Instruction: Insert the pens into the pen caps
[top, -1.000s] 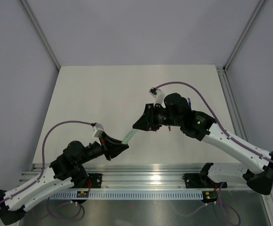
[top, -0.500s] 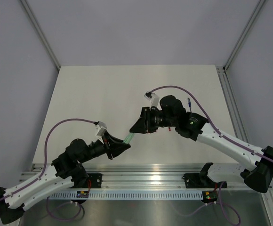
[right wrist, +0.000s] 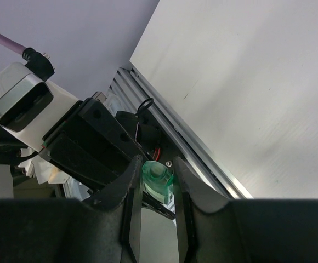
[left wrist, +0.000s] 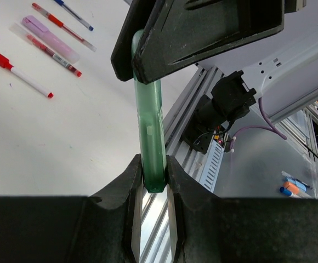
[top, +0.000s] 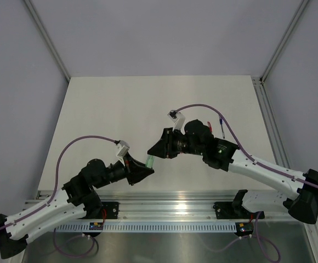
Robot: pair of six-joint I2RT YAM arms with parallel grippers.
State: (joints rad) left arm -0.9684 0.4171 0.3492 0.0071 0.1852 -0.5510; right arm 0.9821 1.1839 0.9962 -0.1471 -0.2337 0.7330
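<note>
Left gripper (left wrist: 154, 183) clamps the pale green pen (left wrist: 151, 126), which points toward 1 o'clock. Right gripper (right wrist: 156, 164) pinches the pale green cap (right wrist: 158, 178) over the pen's far end, above the table (top: 120, 109) at its 6 o'clock edge.

Right tool (right wrist: 158, 185) clamps a pale green cap (right wrist: 157, 174) seen end-on; white table (right wrist: 246, 82) lies beyond

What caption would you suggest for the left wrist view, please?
Green pen held in the left jaws, far end at the right jaws; other pens beyond.
</note>
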